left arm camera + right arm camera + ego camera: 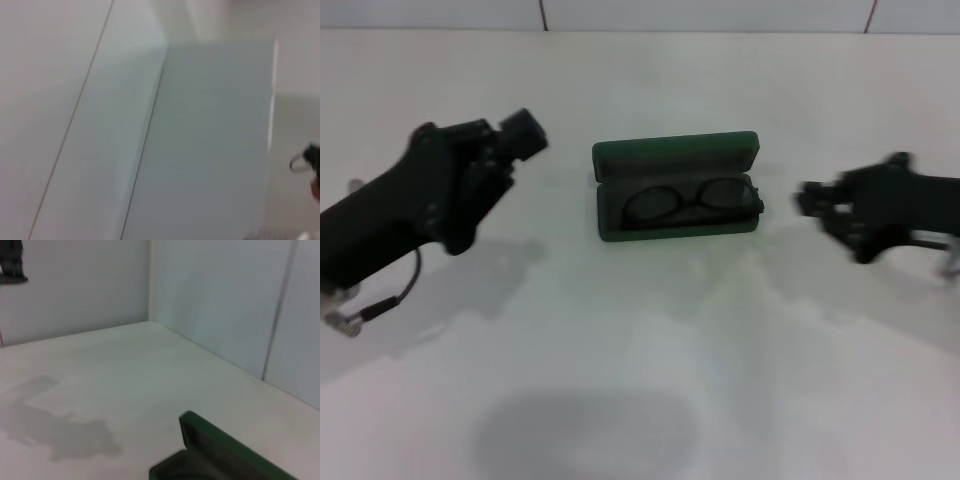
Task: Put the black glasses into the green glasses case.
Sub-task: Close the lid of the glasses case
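We see the glasses (692,200) lying inside the open case (676,187), which sits on the white table (640,380) between our two arms, lid raised at the far side. Our left gripper (525,132) hangs to the left of the case, well apart from it. Our right gripper (810,200) hovers just to the right of the case. We cannot tell how either gripper's fingers stand.
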Available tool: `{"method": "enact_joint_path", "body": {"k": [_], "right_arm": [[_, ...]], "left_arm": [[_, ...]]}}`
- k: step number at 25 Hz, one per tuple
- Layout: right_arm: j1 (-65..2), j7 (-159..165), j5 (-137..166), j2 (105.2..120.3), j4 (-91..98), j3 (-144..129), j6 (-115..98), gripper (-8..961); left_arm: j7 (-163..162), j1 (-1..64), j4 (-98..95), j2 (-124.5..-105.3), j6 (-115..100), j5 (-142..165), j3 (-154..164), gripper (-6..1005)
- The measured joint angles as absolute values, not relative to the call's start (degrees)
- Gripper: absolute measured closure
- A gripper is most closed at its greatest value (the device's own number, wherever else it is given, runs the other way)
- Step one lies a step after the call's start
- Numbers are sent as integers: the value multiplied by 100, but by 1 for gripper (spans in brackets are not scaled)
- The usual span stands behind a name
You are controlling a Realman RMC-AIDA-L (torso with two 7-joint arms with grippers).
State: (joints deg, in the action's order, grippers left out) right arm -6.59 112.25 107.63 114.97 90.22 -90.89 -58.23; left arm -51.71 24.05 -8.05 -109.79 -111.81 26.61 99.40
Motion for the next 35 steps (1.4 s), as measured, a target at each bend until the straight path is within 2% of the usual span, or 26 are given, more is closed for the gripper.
{"method": "enact_joint_path", "body": {"k": [6,14,17,23,28,35], "right_arm": [[-598,10270,9901,11491,7868,-7224,-6951,887],[-741,9857,9693,11501,7141,-6361,-7458,889],[-889,9580,9691,11500,6764,-6348,-7439,891],[-1468,9148,9670,11534,5813,-6336,-7382,893],[-2333,9012,9729,11543,4885,-6382,-7162,894],[-3218,9010,10082,11533,3928,-6386,-6715,897]], "left_arm": [[-5611,2894,-794,-10882,-9904,3420,9931,954],[-5995,2997,-899,-10937,-8650,4137,9942,951],[-6056,3031,-915,-11017,-8449,4416,9915,949],[-5928,2976,-924,-11220,-8235,4481,9935,947],[-5751,2870,-924,-11359,-8226,4486,9893,945],[-5598,2718,-923,-11527,-8265,4471,9892,942]]}}
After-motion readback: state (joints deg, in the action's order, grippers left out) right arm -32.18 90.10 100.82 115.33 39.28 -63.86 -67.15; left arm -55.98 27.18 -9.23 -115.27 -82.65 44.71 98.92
